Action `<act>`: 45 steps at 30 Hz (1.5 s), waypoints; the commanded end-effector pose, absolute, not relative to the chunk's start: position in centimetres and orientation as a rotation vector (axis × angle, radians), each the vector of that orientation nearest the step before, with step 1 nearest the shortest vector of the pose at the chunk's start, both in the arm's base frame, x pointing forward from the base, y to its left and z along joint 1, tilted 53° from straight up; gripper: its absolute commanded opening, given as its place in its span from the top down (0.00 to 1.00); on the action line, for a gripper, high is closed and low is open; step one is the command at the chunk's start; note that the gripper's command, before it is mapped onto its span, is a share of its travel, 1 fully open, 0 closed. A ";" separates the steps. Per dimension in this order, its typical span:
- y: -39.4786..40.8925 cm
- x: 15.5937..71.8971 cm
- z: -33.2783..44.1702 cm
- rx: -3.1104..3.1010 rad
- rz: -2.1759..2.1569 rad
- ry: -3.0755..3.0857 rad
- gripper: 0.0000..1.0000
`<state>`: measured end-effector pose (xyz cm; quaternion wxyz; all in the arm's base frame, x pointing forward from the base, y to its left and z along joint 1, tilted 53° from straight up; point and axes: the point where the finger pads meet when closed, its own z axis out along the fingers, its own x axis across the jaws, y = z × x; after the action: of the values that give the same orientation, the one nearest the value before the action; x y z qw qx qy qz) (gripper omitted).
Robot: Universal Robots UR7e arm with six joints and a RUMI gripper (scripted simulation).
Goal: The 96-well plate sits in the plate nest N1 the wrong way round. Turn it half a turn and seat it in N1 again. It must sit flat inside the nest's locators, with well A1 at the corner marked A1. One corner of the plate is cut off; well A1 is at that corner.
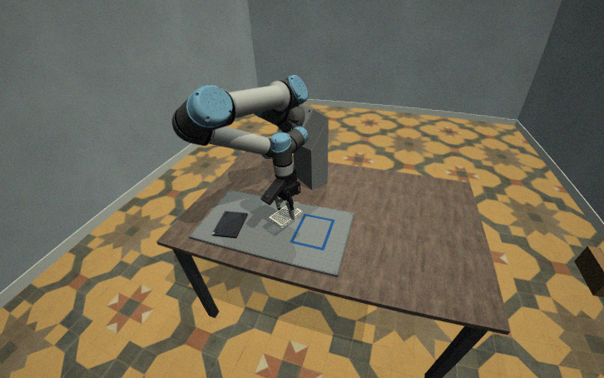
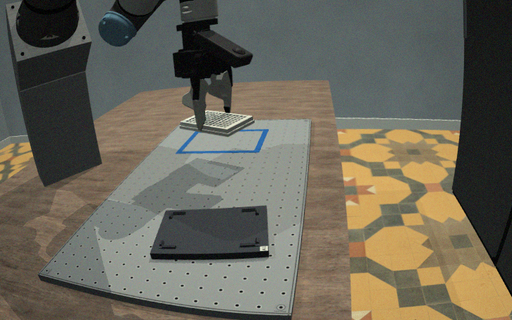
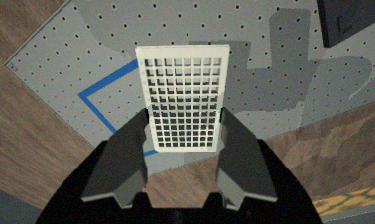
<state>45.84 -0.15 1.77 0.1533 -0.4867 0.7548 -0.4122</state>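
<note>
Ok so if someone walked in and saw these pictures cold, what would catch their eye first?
Probably the white 96-well plate, held in the air by the gripper over the far end of the grey perforated board, its fingers clamped on its long sides. Just below it is a blue rectangle outline marked on the board. Nearer the exterior camera, the dark plate nest lies unoccupied on the same board.
</note>
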 end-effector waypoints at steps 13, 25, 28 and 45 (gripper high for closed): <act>4.1 46.3 -1.4 -1.383 -1.193 2.165 1.00; 7.2 46.5 -3.9 -1.383 -1.193 2.165 1.00; 7.8 46.6 -4.3 -1.383 -1.193 2.165 1.00; 9.5 46.7 -5.6 -1.382 -1.193 2.164 1.00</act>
<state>46.56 9.25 -5.54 0.1537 -0.4840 0.7548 -0.4153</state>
